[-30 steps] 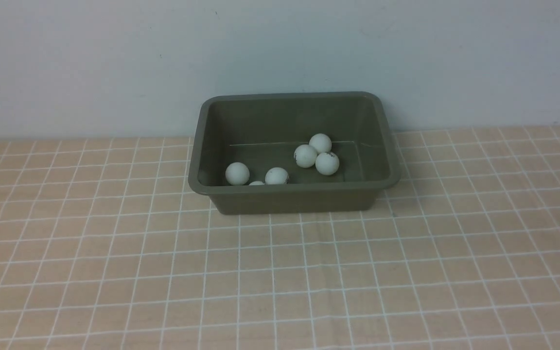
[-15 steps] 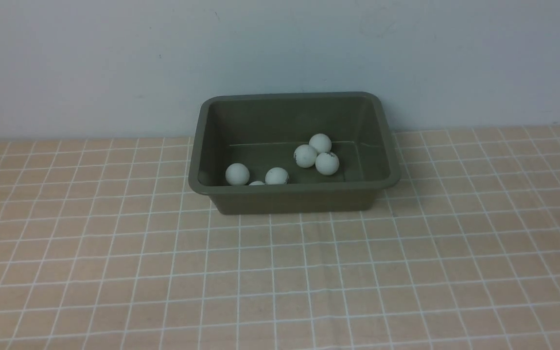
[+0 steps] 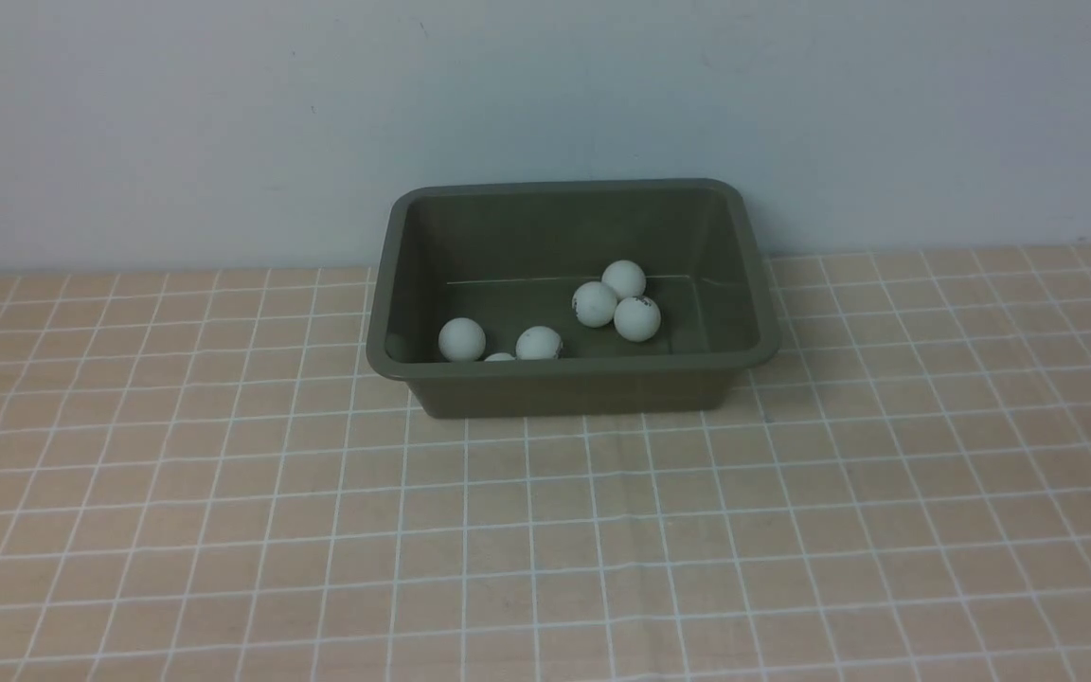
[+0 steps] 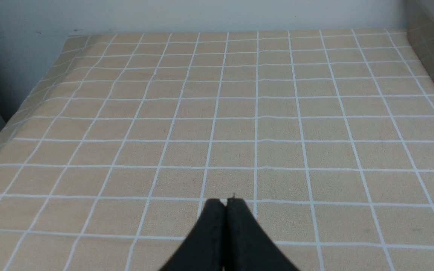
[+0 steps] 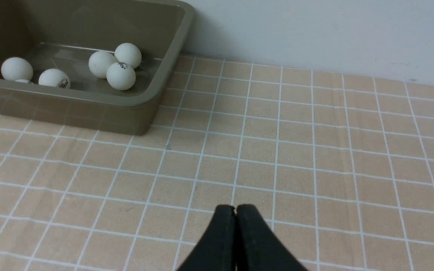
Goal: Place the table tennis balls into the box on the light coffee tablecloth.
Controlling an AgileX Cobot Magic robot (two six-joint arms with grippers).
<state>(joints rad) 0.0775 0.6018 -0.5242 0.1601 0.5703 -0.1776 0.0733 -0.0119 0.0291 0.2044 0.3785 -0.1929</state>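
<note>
Front view: the box (image 3: pixel 572 296) stands on the light coffee tablecloth (image 3: pixel 545 530) at upper centre of the frame, its far wall close to the pale wall behind. Inside it lie the table tennis balls (image 3: pixel 595 304): three touching in a cluster right of centre, two nearer the left along the near wall, and a sixth showing only its top above the near rim between those two. Further balls may be hidden behind that rim; this cannot be told. No ball lies on the cloth in any view, so the task is judged complete or very nearly so.

Left wrist view: the left claw (image 4: pixel 225 205) is closed and empty, low over bare cloth, with a corner of the box at the upper right of the frame and the cloth's edge falling away at the left. Right wrist view: the right claw (image 5: pixel 235 211) is likewise closed on nothing, well apart from the box at upper left.

Open room: the whole lower half of the front view is bare cloth. Edges to mind are the flared rim of the box and the rear wall.
</note>
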